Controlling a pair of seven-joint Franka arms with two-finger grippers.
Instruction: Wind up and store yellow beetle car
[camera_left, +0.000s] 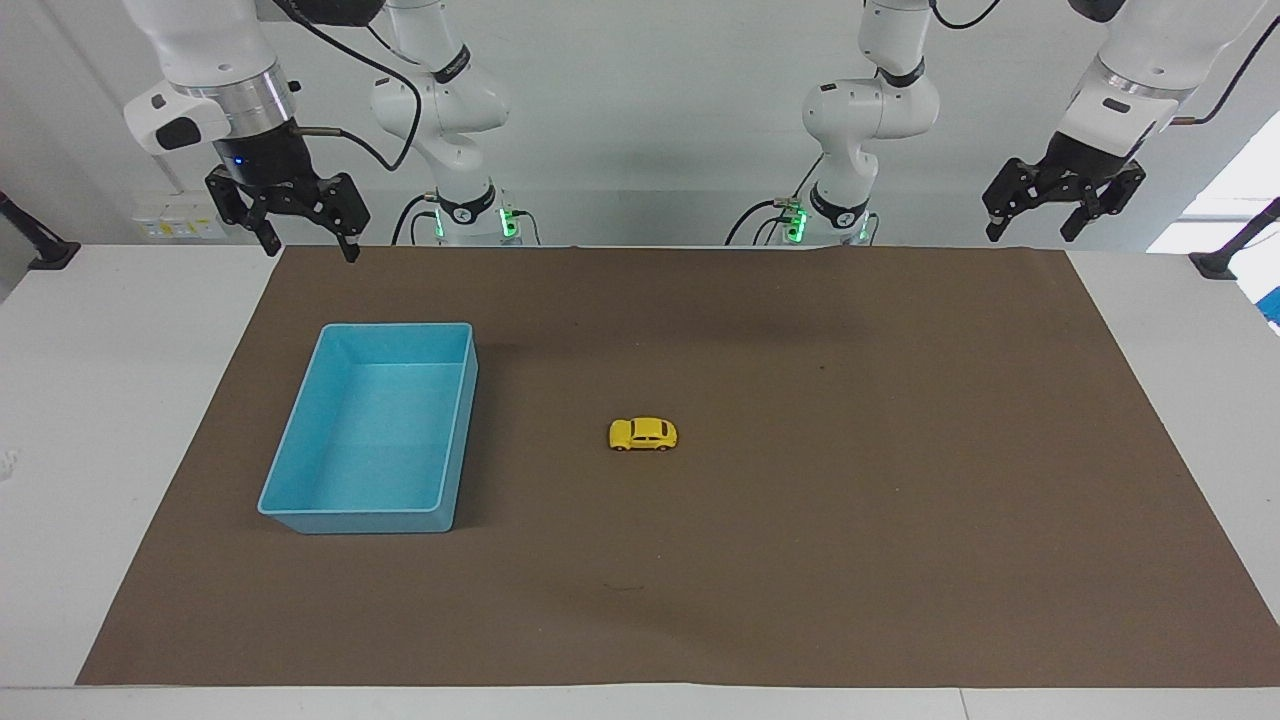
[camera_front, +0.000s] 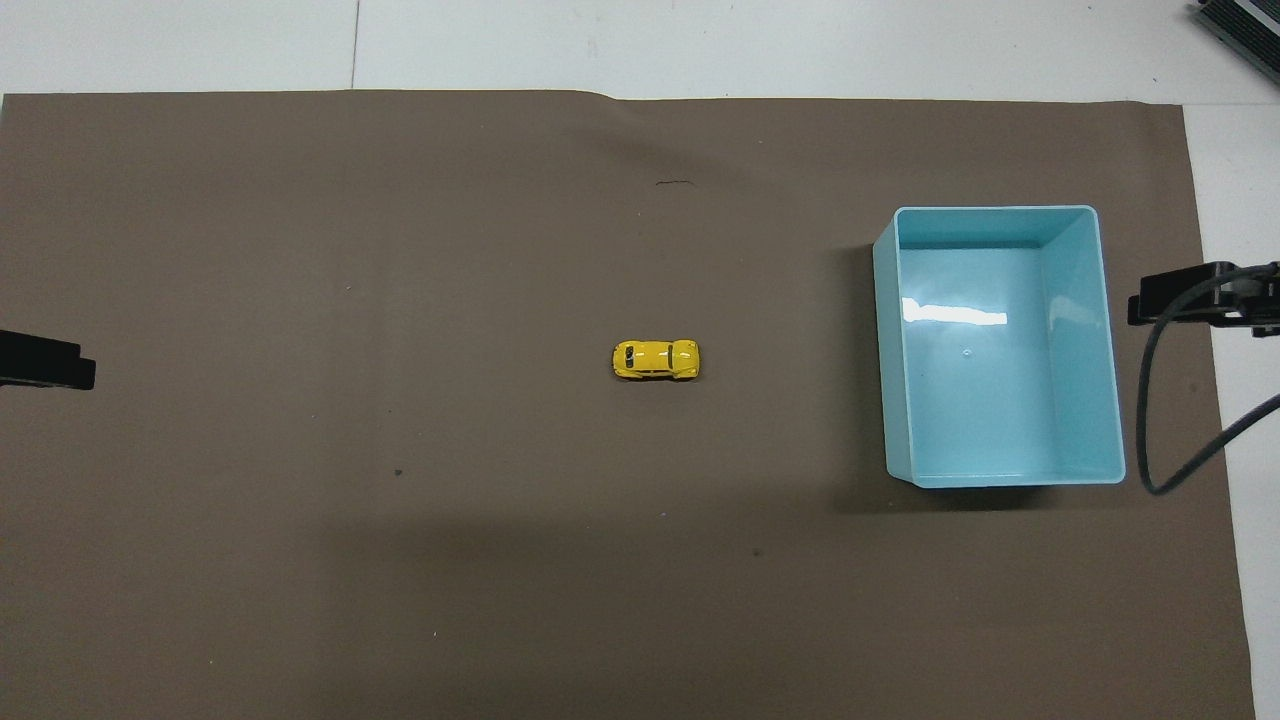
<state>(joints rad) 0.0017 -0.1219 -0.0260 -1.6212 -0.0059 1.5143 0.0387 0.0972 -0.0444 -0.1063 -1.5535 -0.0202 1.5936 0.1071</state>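
yellow beetle car (camera_left: 643, 434) sits on its 4 wheels near the middle of the brown mat (camera_left: 800, 560), lying lengthwise along the line that runs from 1 arm's end of the table to the other. nothing touches it. it is well apart from both sets of jaws, roughly midway between them and about as far from the robots as they hang.

right gripper (camera_left: 305, 247) hangs in the air about midway between the mat's edges closest to and farthest from the robots, at the right arm's end of the table, its jaws released and spread wide with nothing between them. the blue bin (camera_left: 455, 440) stands on the mat at that same end, below these jaws, about as far from the robots as they hang, and closer to them than to the other pair. its inside shows only bare blue floor. the car rests beside the bin, toward the left arm's end, apart from its wall.

left gripper (camera_left: 1030, 230) hangs raised over the mat at the left arm's end, jaws likewise released and holding nothing. the car is far from these jaws too, out on the mat toward the middle.

in the overhead view only dark tips of the 2 grippers poke in at the side edges, with a cable (camera_front: 1160, 400) looping near the bin at the right arm's side.
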